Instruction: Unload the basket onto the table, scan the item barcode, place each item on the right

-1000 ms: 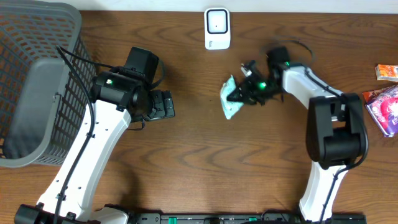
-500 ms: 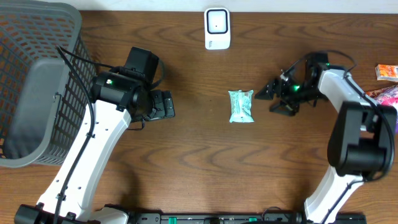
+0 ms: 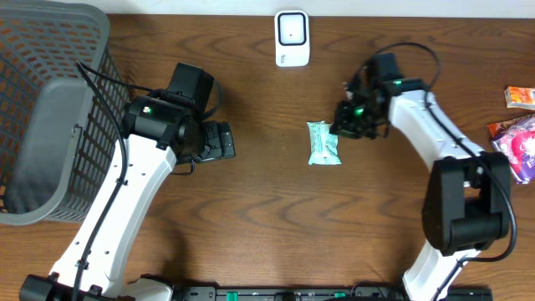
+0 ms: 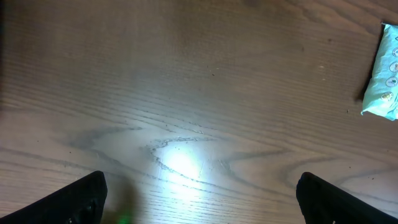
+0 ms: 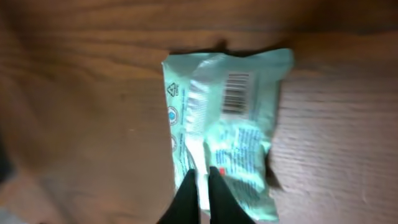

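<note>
The wooden table [image 3: 267, 217] ran to the far wall, where one white scanner [image 3: 292, 38] stood at the middle of the far edge. One grey mesh basket [image 3: 84, 33] filled the far left corner and was cut off by the frame. Two snack packs lay at the right edge: an orange one [image 3: 520, 97] and a purple one [image 3: 518, 146], the latter partly out of frame. Open wood lay between the left gripper [image 3: 221, 140] and the single mint-green packet [image 3: 323, 143], which lay flat mid-table, below and right of the scanner. Its barcode [image 5: 238, 93] faced up.

The left gripper's jaws stood wide apart over bare wood, well apart from the packet. The right gripper [image 5: 200, 193] had its jaws together, with the tips over the packet's edge. Whether they nipped the wrapper could not be told.

Inside the basket, only its own grey floor showed.
</note>
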You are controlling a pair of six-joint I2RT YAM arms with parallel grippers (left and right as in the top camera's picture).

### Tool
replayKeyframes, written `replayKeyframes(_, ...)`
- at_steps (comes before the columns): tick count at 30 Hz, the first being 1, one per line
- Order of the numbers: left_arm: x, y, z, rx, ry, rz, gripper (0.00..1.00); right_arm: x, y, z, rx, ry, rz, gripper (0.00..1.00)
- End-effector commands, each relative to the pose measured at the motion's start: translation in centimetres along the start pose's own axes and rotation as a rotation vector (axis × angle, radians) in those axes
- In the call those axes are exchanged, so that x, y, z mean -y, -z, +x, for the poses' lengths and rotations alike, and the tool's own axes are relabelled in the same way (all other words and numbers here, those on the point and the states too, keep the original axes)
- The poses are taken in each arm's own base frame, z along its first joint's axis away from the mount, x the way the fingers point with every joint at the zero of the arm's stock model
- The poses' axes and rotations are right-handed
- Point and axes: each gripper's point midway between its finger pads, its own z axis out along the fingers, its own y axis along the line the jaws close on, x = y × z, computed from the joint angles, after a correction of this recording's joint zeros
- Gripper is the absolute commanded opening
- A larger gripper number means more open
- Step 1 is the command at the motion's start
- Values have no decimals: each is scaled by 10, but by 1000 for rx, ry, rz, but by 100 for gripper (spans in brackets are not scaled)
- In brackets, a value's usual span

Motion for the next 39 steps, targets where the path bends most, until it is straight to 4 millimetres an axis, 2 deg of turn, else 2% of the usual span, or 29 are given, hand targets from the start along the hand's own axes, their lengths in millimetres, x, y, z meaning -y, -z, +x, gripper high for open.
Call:
replayKeyframes(1, -1, -1, 1, -4, -8, -11, 98, 14, -19, 5, -6, -26, 127, 1)
replayKeyframes(8, -1, -1, 1, -4, -8, -11, 98, 36, -52, 24, -64, -2, 305, 1)
replayKeyframes(11, -1, -1, 1, -4, -8, -11, 98, 50, -46, 29, -73, -57, 381, 1)
replayKeyframes(13, -1, -1, 1, -4, -8, -11, 98, 50, -35, 27, -73, -68, 390, 2)
replayKeyframes(20, -1, -1, 1, -4, -8, -11, 98, 18, 21, 12, -55, -8, 384, 37)
replayKeyframes(22, -1, -1, 1, -4, -8, -11, 98, 9, 28, 9, -42, 17, 407, 48)
replayKeyframes(24, -1, -1, 1, -4, -8, -11, 98, 4, 26, 10, -26, 49, 435, 60)
replayKeyframes(30, -1, -1, 1, -4, -8, -11, 98, -1, 15, 13, 104, 0, 600, 59)
replayKeyframes(35, -1, -1, 1, -4, -8, -11, 98, 7, 6, 15, 264, -24, 751, 59)
replayKeyframes(39, -1, -1, 1, -4, -8, -11, 98, 16, -10, 23, 300, -12, 782, 58)
